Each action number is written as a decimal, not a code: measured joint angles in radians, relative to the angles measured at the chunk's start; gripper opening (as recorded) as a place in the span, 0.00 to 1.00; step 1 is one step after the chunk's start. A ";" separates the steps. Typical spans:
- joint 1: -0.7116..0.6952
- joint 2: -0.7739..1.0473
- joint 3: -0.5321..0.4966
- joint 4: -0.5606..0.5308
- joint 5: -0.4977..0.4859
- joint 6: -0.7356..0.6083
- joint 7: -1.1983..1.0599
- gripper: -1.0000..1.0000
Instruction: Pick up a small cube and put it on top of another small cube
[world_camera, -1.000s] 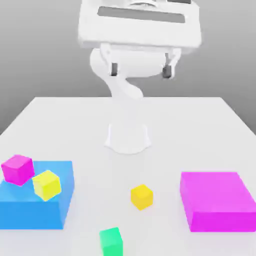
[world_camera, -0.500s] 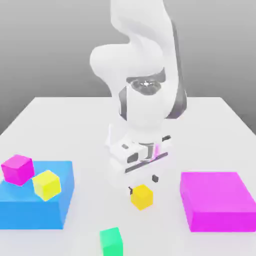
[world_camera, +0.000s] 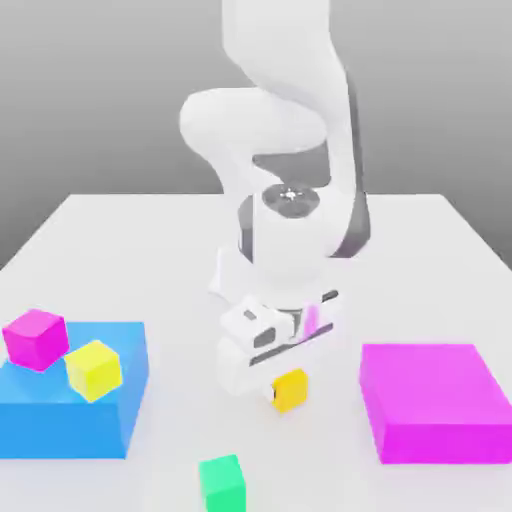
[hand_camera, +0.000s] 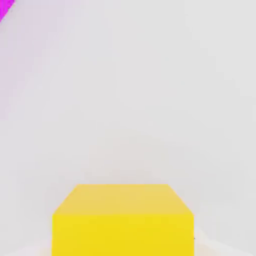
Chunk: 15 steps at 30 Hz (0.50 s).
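The claw (world_camera: 287, 391) is closed on the orange-yellow cube (world_camera: 291, 391) between its fingers; the grasp looks made, so next comes a straight lift.

"What was cut off?"
"The green block (world_camera: 223, 484), by the exterior view's bottom edge; the blue flat rectangular block (world_camera: 70, 425), by its left edge."
"And hidden?"
"Part of the small golden-yellow cube (world_camera: 290, 391), behind the white gripper (world_camera: 279, 393)."
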 joint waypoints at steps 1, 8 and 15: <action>0.000 -0.036 0.000 -0.007 0.001 -0.029 -0.002 0.00; -0.029 -0.088 -0.036 0.118 0.029 -0.206 0.107 0.00; -0.085 0.008 -0.085 0.370 0.041 -0.363 0.322 0.00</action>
